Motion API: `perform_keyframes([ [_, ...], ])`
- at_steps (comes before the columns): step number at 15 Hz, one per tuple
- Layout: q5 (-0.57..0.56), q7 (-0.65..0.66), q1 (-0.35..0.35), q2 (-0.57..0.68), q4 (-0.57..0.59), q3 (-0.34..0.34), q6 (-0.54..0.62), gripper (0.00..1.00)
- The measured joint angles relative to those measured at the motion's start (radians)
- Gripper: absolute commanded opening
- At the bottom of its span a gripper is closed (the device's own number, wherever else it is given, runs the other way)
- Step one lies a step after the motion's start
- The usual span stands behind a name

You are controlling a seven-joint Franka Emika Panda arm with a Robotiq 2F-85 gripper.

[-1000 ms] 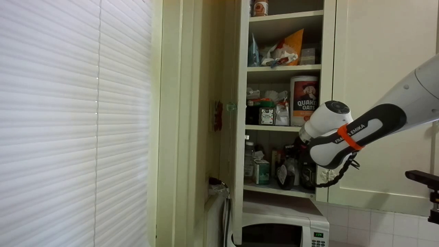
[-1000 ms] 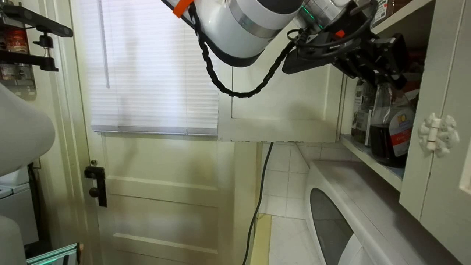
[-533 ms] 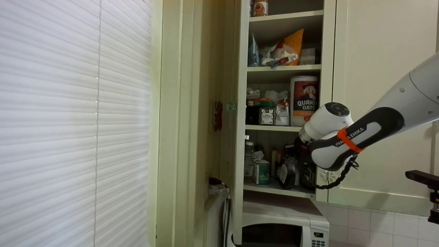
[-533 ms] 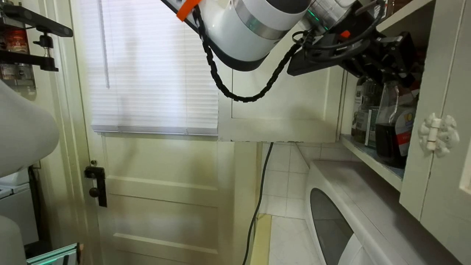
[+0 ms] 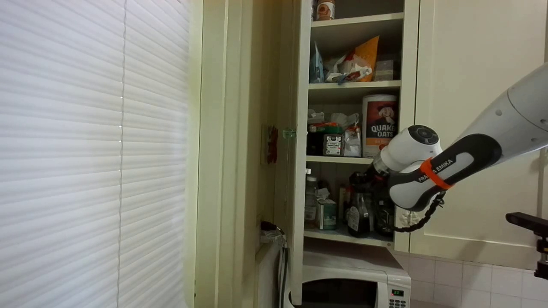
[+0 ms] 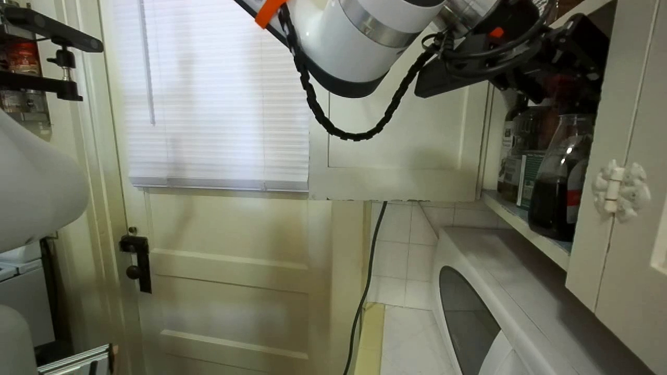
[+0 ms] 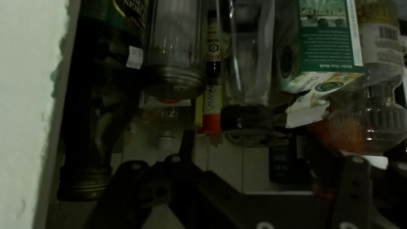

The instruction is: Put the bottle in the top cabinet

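The bottle, clear above with dark liquid below, stands upright on the lowest shelf of the cream top cabinet in both exterior views, as the bottle and the bottle. The top cabinet has its door swung out. Right above the bottle is my gripper, its jaws spread. In the wrist view, which is upside down, a clear bottle with a black cap, seemingly the same one, lies between the fingertips of my gripper, with room on either side. The wrist view is very dark, so the right finger is hard to make out.
A green tea box, a metal-lidded jar and a dark oil bottle crowd the same shelf. The cabinet frame is close at the left. Below is a microwave; an oats canister stands one shelf higher.
The gripper's jaws have spread and let go of the bottle. It has risen slightly off the neck. The bottle, earlier tilted, now stands straighter.
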Motion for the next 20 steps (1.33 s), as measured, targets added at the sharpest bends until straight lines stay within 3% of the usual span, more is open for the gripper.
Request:
perform_keyframes([
  [5,0.004,0.001,0.0,-0.015,-0.003,0.029,-0.014,1.0],
  [10,0.004,0.003,0.016,-0.13,-0.053,0.049,-0.156,1.0],
  [12,0.013,-0.013,0.039,-0.194,-0.085,0.038,-0.255,0.74],
  [16,0.082,-0.103,0.184,-0.253,-0.141,-0.062,-0.453,0.43],
  [20,0.102,-0.139,0.28,-0.247,-0.17,-0.179,-0.527,0.12],
])
